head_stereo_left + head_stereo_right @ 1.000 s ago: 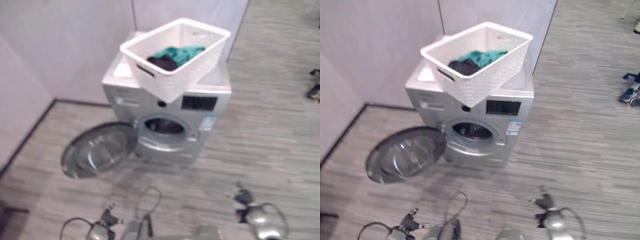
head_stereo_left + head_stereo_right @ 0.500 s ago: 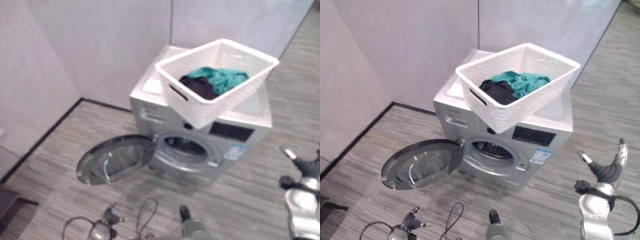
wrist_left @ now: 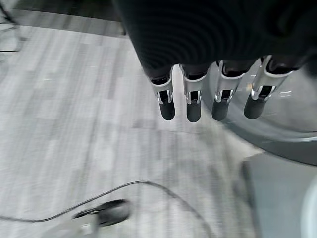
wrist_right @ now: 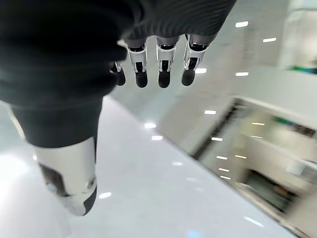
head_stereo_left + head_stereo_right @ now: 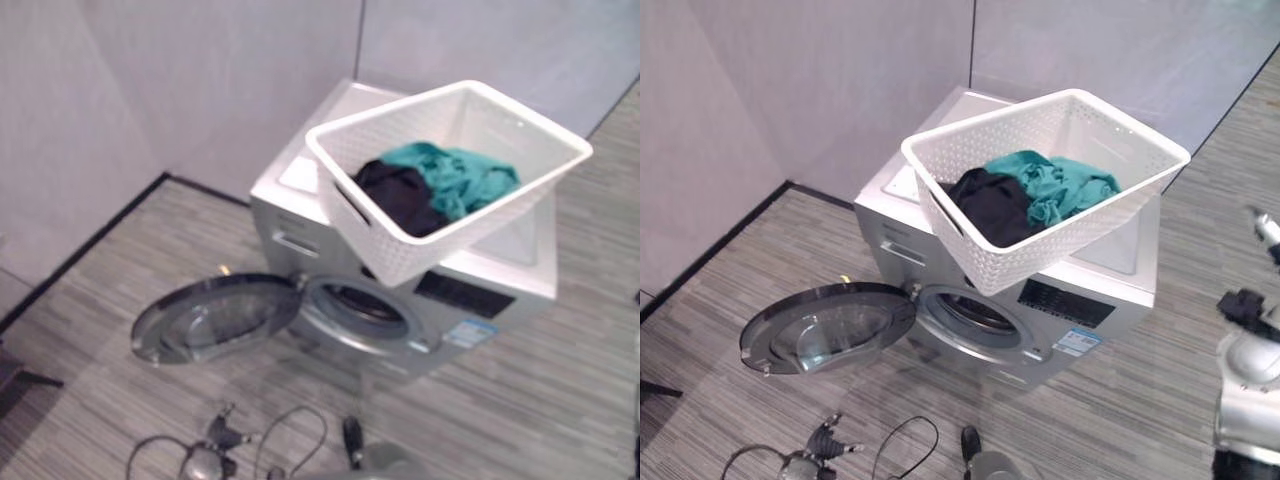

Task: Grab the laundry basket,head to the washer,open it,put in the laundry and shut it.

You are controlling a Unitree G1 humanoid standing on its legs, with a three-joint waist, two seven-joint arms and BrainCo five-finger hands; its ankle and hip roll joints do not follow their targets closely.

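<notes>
Grey floor; basket atop washer; drum interior dark; both robot hands' fingers straight.

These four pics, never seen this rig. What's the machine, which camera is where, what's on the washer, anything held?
It is a two-legged humanoid robot with silver-fingered hands. Two pictures come from a stereo camera on its head, looking down at the room. They show a silver washer with its round door swung open, low over the grey floor. On top of the washer sits a white laundry basket, tilted and overhanging the front edge, with a black garment and a teal garment inside.

The other two pictures come from cameras on the wrists, looking along each hand. The left hand hangs over the floor with straight fingers, the door's rim just past them. The right hand is raised, its fingers straight, a ceiling with lights beyond it. Neither hand holds anything.
</notes>
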